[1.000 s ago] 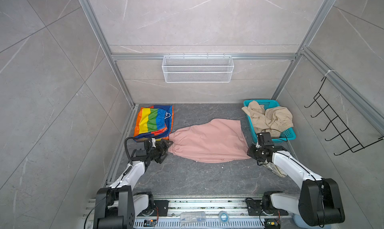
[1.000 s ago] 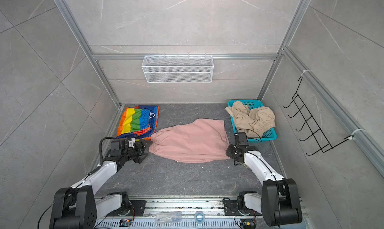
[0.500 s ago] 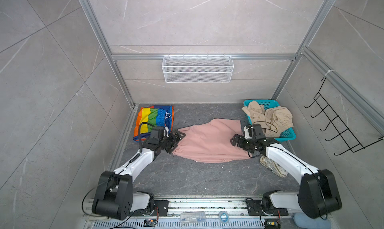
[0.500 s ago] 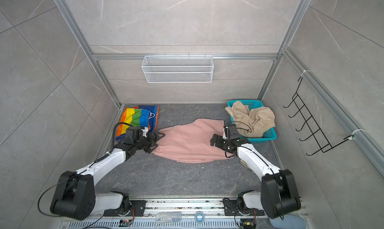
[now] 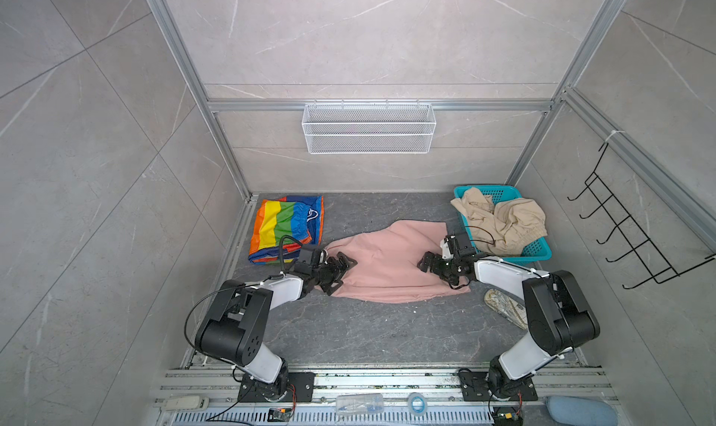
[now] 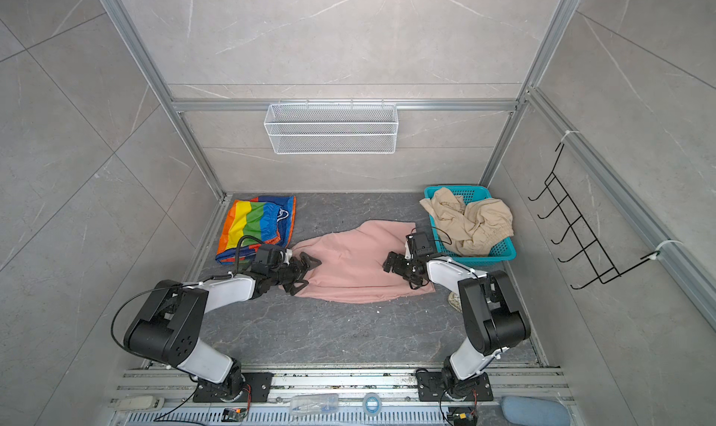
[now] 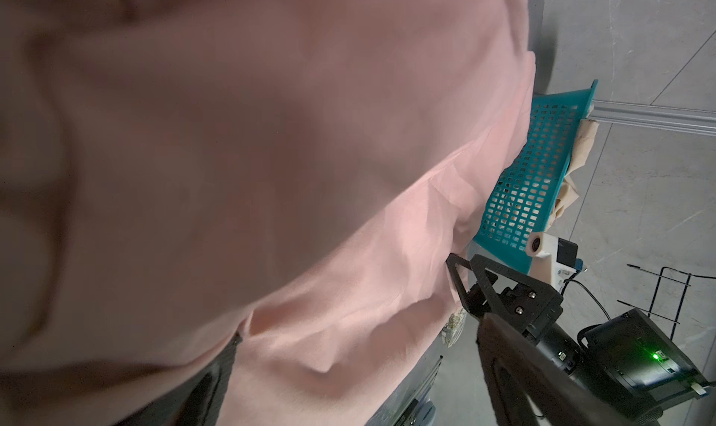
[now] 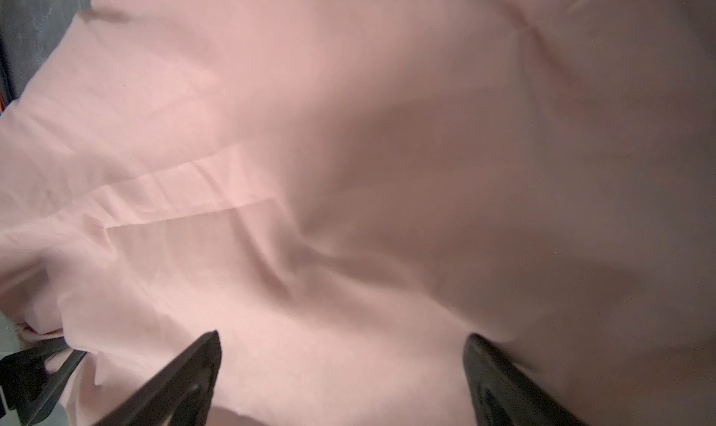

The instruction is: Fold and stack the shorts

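Left hand [image 5: 343,274], right hand [image 5: 434,275] moved inward over pink shorts [image 5: 387,261], perhaps touching.

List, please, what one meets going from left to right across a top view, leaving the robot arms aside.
Rainbow shorts → pink shorts → beige shorts → black hook rack.

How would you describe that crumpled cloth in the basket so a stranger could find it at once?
At the far right corner of the dark floor stands a teal plastic basket. The beige shorts lie crumpled in it, spilling over its rim. Unlike the pink shorts spread mid-floor and the rainbow shorts lying flat at far left, they are bunched and in a container.
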### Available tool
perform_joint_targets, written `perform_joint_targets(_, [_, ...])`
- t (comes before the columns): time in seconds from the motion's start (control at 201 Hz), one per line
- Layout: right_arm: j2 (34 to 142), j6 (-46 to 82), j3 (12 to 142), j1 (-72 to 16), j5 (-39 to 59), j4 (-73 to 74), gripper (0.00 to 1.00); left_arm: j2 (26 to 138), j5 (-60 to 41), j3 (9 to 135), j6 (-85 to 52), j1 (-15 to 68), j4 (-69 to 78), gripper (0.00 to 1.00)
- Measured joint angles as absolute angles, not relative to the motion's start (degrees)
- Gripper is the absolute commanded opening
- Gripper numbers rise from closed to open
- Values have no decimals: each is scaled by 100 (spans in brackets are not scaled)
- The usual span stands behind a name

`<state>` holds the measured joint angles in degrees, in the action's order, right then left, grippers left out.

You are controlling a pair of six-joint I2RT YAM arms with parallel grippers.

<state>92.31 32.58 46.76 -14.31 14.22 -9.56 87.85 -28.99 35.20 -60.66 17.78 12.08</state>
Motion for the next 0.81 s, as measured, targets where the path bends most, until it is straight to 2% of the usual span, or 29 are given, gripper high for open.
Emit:
perform_joint_targets(0.204, [8200,3352,3817,-1533,1476,-1240,99,7778,-2670,2775,-5824,1459,845,99])
perform_joint_targets(0.399, [7682,3457,4276,-1616,1590,-1905,99,7308,-2364,2655,-5607,1343,290,100])
perform_joint_targets(0.528, [8267,3752,5035,-1616,1970,-1369,99,7371,-2344,2751,-5570,1345,174,99])
perform_joint_targets(0.682, [9389,4257,5293,-1671,2438,-255,99,7417,-2351,2762,-5575,1345,178,100])
perform_joint_targets(0.812, [10108,4329,5448,-1686,2473,-12,100,7417,-2351,2762,-5570,1345,174,99])
